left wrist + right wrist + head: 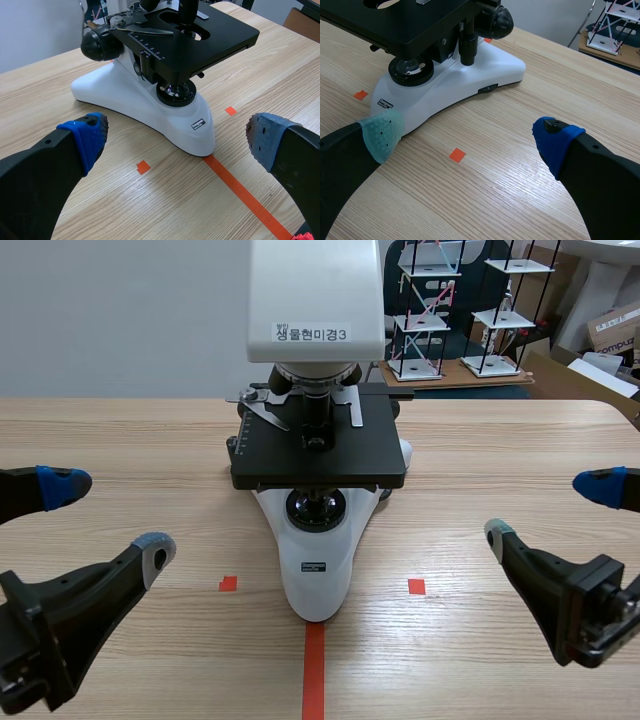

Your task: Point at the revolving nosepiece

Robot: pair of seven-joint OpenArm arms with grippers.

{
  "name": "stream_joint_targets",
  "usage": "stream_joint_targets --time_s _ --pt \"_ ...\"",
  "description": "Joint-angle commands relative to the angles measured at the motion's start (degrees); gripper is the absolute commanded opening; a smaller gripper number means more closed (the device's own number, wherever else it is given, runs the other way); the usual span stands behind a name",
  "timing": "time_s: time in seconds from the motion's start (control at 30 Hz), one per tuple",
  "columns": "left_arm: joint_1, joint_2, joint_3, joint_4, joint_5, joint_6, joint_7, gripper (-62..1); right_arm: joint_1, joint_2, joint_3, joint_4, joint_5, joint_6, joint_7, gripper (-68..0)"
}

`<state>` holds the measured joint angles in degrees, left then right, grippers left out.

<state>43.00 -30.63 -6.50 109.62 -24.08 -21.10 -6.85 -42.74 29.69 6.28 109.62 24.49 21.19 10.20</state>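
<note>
Your left hand (pixel 110 518) and right hand (pixel 548 510) both stand open and empty, low over the desk (pixel 520 440) on either side of the microscope (pixel 318 570), about equally far from it. The revolving nosepiece (pixel 315 375) sits on the centre line, under the white head (pixel 315 300) and above the black stage (pixel 318 455), so from either hand it lies forward, inward and well up. The left wrist view shows only its lower part, at the top edge, the right wrist view does not show it, and in the scene view it is dark, shadowed and hard to outline.
</note>
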Motion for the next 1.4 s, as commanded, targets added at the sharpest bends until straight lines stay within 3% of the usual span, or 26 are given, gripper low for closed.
stream_joint_targets --time_s 0.0,0.6,0.7,0.77,0.83,0.87,1.07,1.37 --pt "0.0 0.1 -0.4 0.6 -0.3 -0.1 -0.6 -2.8 0.0 0.4 0.5 0.8 0.4 -0.2 0.7 -11.3" --pt "0.0 0.1 -0.4 0.6 -0.3 -0.1 -0.6 -2.8 0.4 0.4 0.5 0.8 0.4 -0.3 1.1 -12.8" --pt "0.0 0.1 -0.4 0.6 -0.3 -0.1 -0.6 -2.8 1.9 0.4 0.5 0.8 0.3 -0.4 1.0 -25.3" --pt "0.0 0.1 -0.4 0.6 -0.3 -0.1 -0.6 -2.8 3.0 0.4 0.5 0.8 0.1 -0.4 1.1 -41.9" --pt "0.0 0.1 -0.4 0.6 -0.3 -0.1 -0.6 -2.8 4.1 0.4 0.5 0.8 -0.1 -0.4 1.1 -64.2" --pt "0.0 0.1 -0.4 0.6 -0.3 -0.1 -0.6 -2.8 4.7 0.4 0.5 0.8 -0.1 -0.4 1.1 -67.9" --pt "0.0 0.1 -0.4 0.6 -0.3 -0.1 -0.6 -2.8 9.8 0.4 0.4 0.6 -4.3 -0.1 3.4 -67.7" --pt "0.0 0.1 -0.4 0.6 -0.3 -0.1 -0.6 -2.8 22.9 0.2 -4.3 -5.0 -9.4 6.8 5.9 -67.7"
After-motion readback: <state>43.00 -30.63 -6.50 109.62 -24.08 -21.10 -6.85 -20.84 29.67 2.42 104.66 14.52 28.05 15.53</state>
